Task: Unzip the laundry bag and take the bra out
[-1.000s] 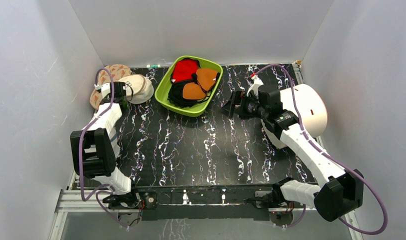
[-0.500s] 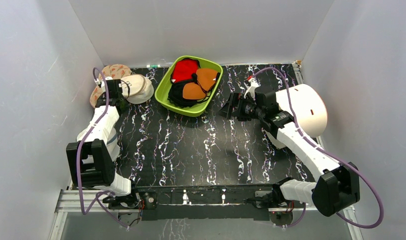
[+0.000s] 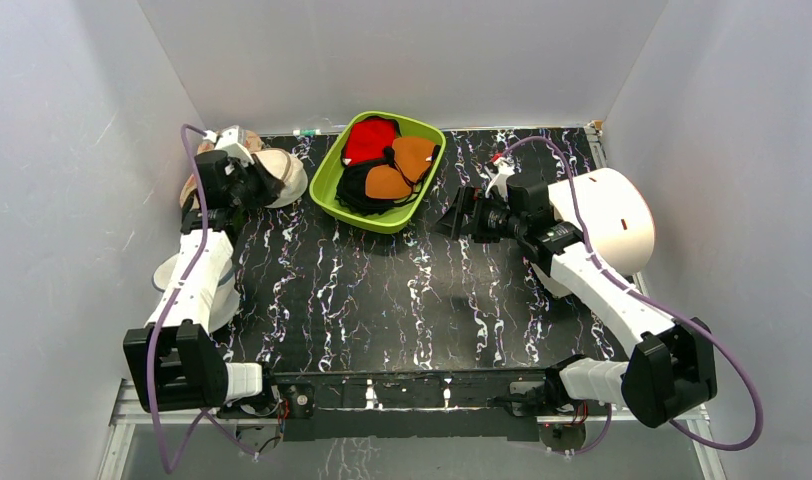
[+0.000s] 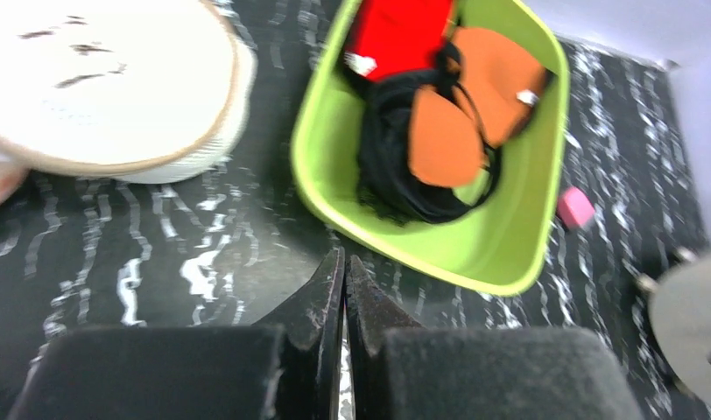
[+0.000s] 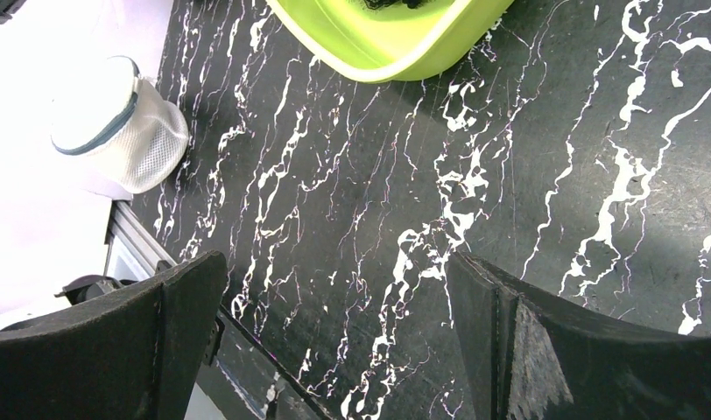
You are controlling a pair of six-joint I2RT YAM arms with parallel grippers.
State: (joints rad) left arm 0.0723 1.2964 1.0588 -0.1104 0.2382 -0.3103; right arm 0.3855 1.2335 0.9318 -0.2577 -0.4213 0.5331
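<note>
Lime-green plastic tub [image 4: 510, 236] at far middle of black white-veined worktop [image 3: 382, 300], holding red garment [image 3: 370, 138], orange garments [image 3: 387, 182], black garment [image 3: 357, 192]. Cream round laundry bag near tub's left. Large white cylinder [image 3: 612, 215] at right edge. Small pink block [image 4: 575, 206] just right of tub.

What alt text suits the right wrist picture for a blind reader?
A small white mesh laundry bag with a grey zipper line sits on a black marbled table, left of a green tray. Two dark fingers spread wide along the bottom.

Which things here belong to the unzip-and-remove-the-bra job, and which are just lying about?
Job: laundry bag; bra, not in sight.
Lying about: green tray, garments in it, white cylinder.
</note>
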